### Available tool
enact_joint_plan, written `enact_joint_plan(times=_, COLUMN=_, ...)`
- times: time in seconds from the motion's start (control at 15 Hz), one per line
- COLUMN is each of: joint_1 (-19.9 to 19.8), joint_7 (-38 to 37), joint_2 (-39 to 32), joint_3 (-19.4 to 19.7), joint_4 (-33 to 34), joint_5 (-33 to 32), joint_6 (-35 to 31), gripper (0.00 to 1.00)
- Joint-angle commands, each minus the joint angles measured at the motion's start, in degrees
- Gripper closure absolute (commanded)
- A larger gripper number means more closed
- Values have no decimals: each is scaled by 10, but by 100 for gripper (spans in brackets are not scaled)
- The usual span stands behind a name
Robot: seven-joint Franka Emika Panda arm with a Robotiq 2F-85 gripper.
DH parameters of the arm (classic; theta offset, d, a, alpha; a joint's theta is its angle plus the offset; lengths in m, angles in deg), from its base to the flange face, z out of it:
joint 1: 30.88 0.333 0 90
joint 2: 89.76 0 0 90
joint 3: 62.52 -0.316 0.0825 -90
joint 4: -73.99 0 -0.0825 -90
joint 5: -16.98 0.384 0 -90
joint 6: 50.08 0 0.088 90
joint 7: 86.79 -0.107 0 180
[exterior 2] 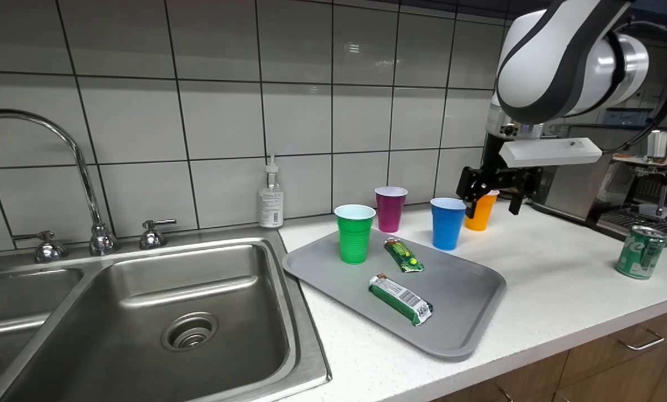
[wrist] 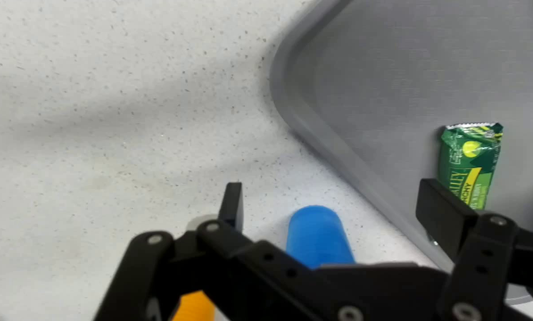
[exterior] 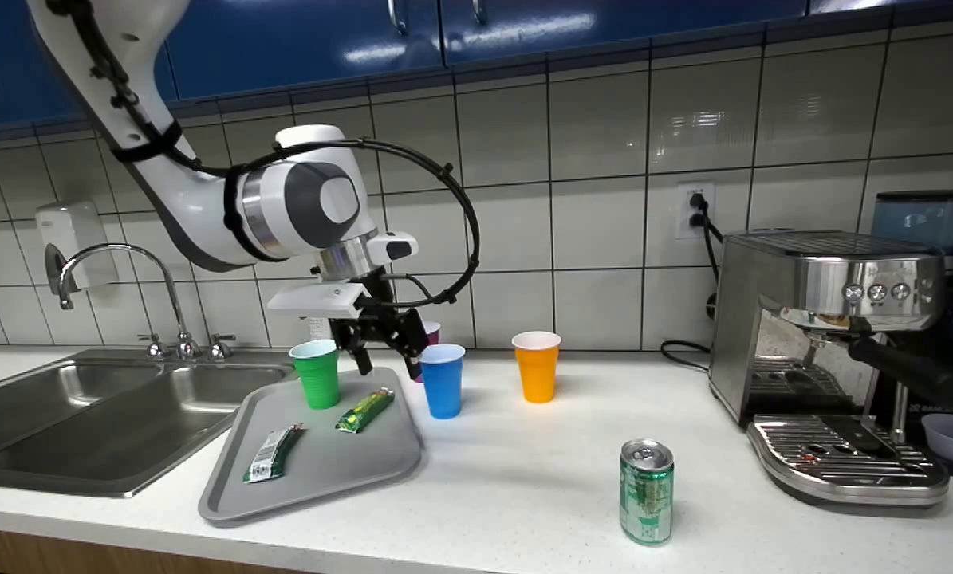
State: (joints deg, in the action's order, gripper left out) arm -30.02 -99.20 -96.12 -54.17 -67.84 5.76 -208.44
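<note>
"Beside a steel sink (exterior 2: 244,349), a white robot arm (exterior: 205,215) reaches over a speckled white surface (exterior: 524,478). How are its fingers (wrist: 444,218) set?"

"Spread wide, above the surface. The wrist view shows a blue cup (wrist: 318,236) between them, partly hidden, with a gap visible on either side."

"And where does that cup stand?"

"Upright on the surface, just beside the edge of a grey tray (exterior: 356,466) and apart from it. Near it, closer to the tiled wall (exterior: 596,223), stands a purple cup (exterior 2: 390,212)."

"What is on the tray?"

"A green cup (exterior: 317,379), upright toward the back; a snack bar (exterior: 364,410) lying flat near it; and a second bar (exterior: 274,453) closer to the tray's front edge, barcode side up. Both come in green wrappers."

"Along the rest of the surface?"

"An orange cup (exterior: 537,371) stands upright, well apart from the tray. Toward the front, a green can (exterior: 647,498) stands near a steel coffee machine (exterior: 803,279). Behind the sink, near the wall, a pump bottle (exterior 2: 270,205) stands upright; blue cupboards (exterior: 301,40) hang overhead in an exterior view."
</note>
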Motion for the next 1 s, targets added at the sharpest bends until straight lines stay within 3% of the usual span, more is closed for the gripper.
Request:
enact_joint_plan(times=0.0, joint_1=-14, joint_7=-41, joint_2=16, joint_3=13, joint_4=1, joint_5=-30, joint_6=13, gripper=0)
enact_joint_plan(times=0.93, joint_1=-55, joint_7=-185, joint_2=15, joint_3=90, joint_4=11, joint_5=-91, joint_6=14, gripper=0)
